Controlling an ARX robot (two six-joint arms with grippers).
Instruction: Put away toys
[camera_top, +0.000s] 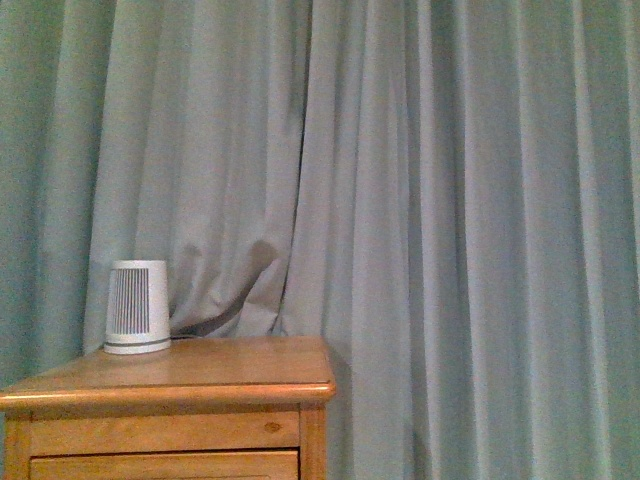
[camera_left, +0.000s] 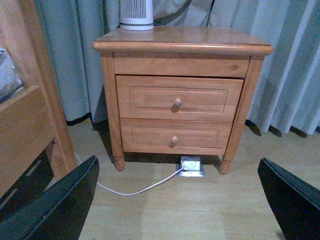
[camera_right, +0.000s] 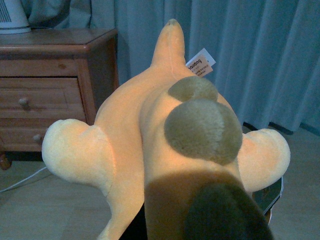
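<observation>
The right claw (camera_right: 200, 220) is clamped on the plush animal (camera_right: 150, 130), whose body covers nearly all of it. Only a dark, glossy edge of one finger (camera_right: 272, 192) shows under a rounded fin. The plush is orange-yellow and hangs clear of the floor (camera_right: 45, 210), right in front of the right wrist camera. One pointed tip reaches toward the curtain (camera_right: 250, 60), and a white paper tag (camera_right: 201, 62) sticks out beside that tip. Two round olive-brown patches sit along its back, and the part nearest the camera lies in shadow. A pale rounded fin stands out on each side.

Beyond the plush stands a wooden nightstand (camera_right: 50, 65) against the blue-grey curtain, with a white ribbed device (camera_right: 10, 17) on its top.

The left claw (camera_left: 177, 162) is spread wide, its two black fingers (camera_left: 60, 205) far apart with nothing between them. It faces the nightstand's two closed drawers, each with a round wooden knob (camera_left: 177, 103). Under the nightstand a white socket (camera_left: 191, 166) lies on the pale wood floor. A white cable (camera_left: 135, 190) runs from it across the boards toward a wooden frame (camera_left: 30, 100) beside the nightstand.

In the front view the curtain fills most of the frame. The nightstand's top is at the lower left, and the white device stands on it near the left edge.
</observation>
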